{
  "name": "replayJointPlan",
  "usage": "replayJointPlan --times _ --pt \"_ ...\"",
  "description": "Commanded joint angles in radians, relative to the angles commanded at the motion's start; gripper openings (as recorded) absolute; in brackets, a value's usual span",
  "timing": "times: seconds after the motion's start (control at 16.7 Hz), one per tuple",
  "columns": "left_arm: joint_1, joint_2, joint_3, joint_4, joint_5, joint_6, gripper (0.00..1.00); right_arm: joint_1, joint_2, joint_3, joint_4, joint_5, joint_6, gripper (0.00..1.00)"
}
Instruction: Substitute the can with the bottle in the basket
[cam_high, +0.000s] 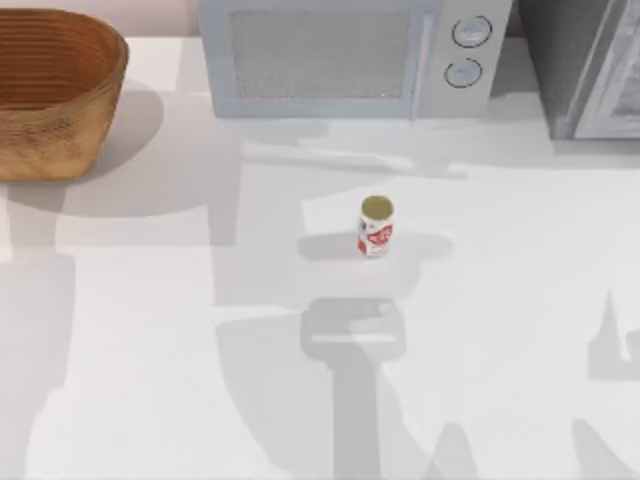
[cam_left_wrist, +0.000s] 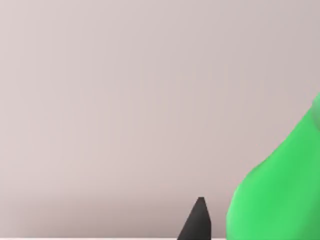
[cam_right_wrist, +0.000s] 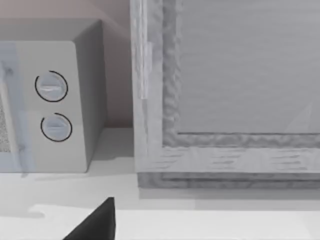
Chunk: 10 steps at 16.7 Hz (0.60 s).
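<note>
Left wrist view, bottle (cam_left_wrist: 280, 195) beside left pincer fingertip (cam_left_wrist: 197, 222).

Left hand: one fingertip (cam_left_wrist: 199, 220) in left wrist view, matte black, tapering to blunt rounded point, plain surface, no markings or screws. Right hand: one fingertip (cam_right_wrist: 95, 225) in right wrist view, matte black, wedge-shaped with straight slanted edge, no cables or labels seen.

microwave (cam_high: 345, 55) back centre | grey cabinet (cam_high: 590, 65) back right | white table (cam_high: 500, 330)
</note>
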Motion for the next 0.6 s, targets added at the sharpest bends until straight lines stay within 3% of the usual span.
replayJointPlan --times 0.42,0.6 --pt "0.0 0.0 0.0 0.0 0.0 0.0 0.98 0.0 0.0 0.0 0.0 0.0 0.0 1.0" --pt "0.0 0.0 0.0 0.0 0.0 0.0 1.0 0.0 0.0 0.0 0.0 0.0 0.0 1.0"
